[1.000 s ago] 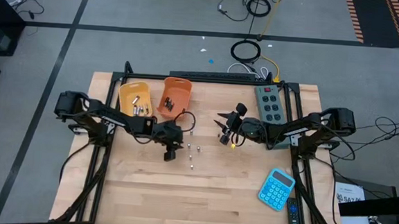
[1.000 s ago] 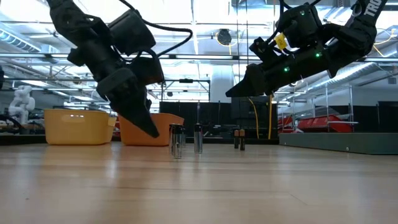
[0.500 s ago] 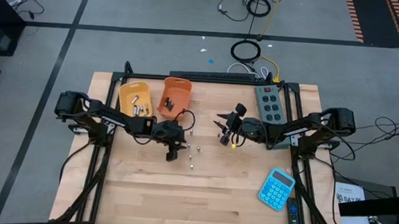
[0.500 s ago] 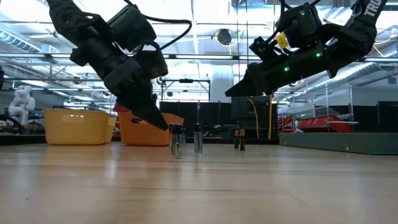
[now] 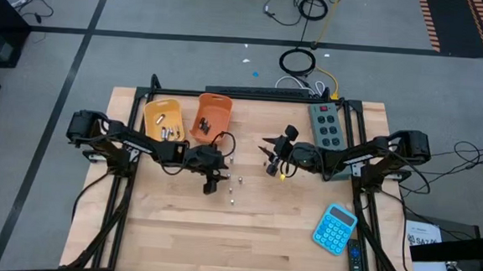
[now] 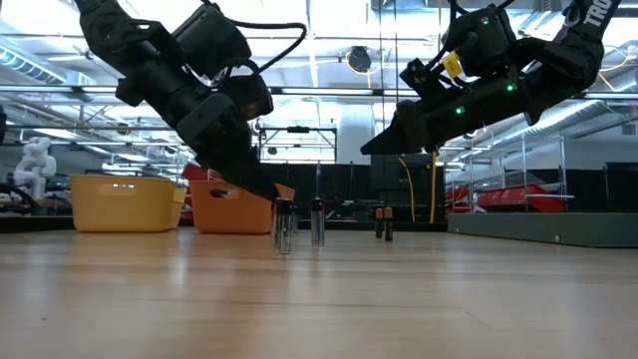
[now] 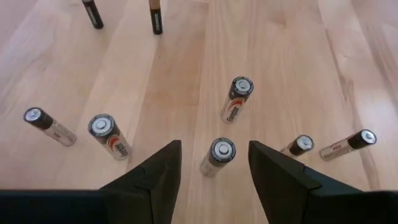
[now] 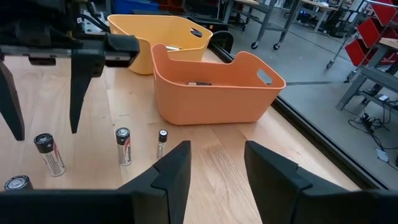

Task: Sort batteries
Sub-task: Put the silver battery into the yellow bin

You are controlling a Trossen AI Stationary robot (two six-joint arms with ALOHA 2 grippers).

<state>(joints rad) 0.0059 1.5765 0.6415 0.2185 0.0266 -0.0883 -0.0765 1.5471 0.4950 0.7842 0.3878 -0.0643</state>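
Eight upright cylindrical metal batteries (image 7: 236,99)

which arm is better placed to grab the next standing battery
Left. Its gripper hangs right over the standing batteries, fingers open on either side of one battery. The right gripper waits farther off, raised above the table, aimed at the orange bin.

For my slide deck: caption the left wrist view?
Open left end effector poised over upright batteries on the wooden table.
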